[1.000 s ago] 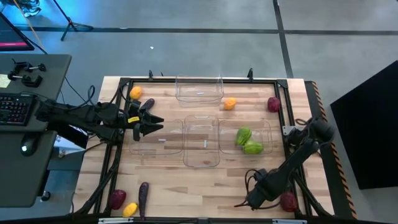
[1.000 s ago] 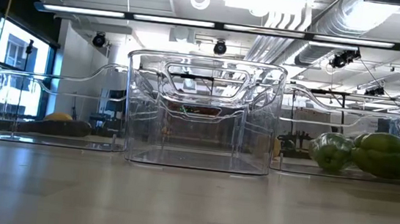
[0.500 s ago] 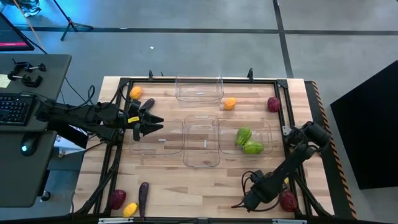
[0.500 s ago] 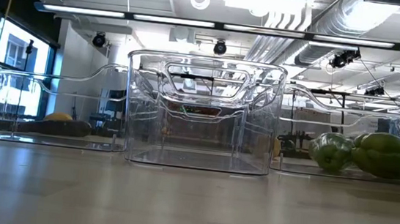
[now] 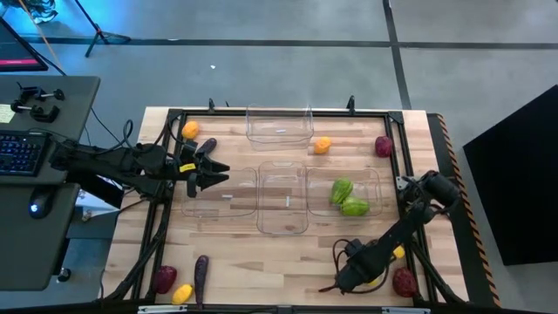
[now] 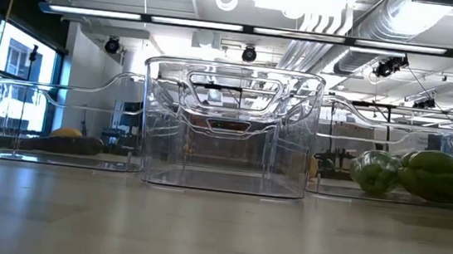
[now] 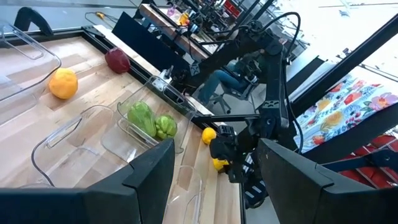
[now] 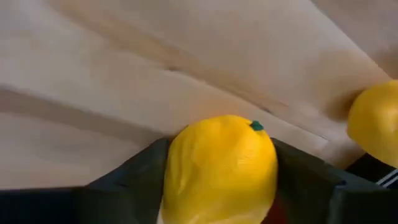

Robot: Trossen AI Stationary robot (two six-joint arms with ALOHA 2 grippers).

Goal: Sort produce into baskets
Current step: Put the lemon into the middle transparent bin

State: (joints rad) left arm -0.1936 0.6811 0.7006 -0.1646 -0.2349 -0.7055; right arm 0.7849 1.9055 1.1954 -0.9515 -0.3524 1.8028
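A yellow lemon [image 8: 221, 168] is being gripped between the two fingers of the right tool [image 5: 349, 277], low over the desk [image 5: 261, 253] near its front edge, in front of the bin with the green pieces [image 5: 344, 199]. A second lemon [image 8: 373, 121] is being seen just beside it, and a dark red round piece [image 5: 403, 281] is lying further right of that spot. The left tool [image 5: 209, 173] is being held over the near-left bin [image 5: 218, 194], to the left of the green-piece bin; its fingers are parted and nothing is being carried between them.

Sorting is being judged as barely begun. Two green ridged pieces [image 5: 349, 201] are lying inside one bin, while the centre bin [image 5: 283, 199] and the far bin [image 5: 279, 124] are seen without produce. An eggplant and something yellow appear to be lying by the left bin in the low view, though in or behind it cannot be told. Still out on the desk are an orange piece [image 5: 323, 145] and a dark red one [image 5: 384, 146] behind the green-piece bin, an orange piece [image 5: 190, 130] far to its left, and a red piece [image 5: 165, 278], a lemon [image 5: 182, 293] and an eggplant [image 5: 201, 272] at the front left corner.
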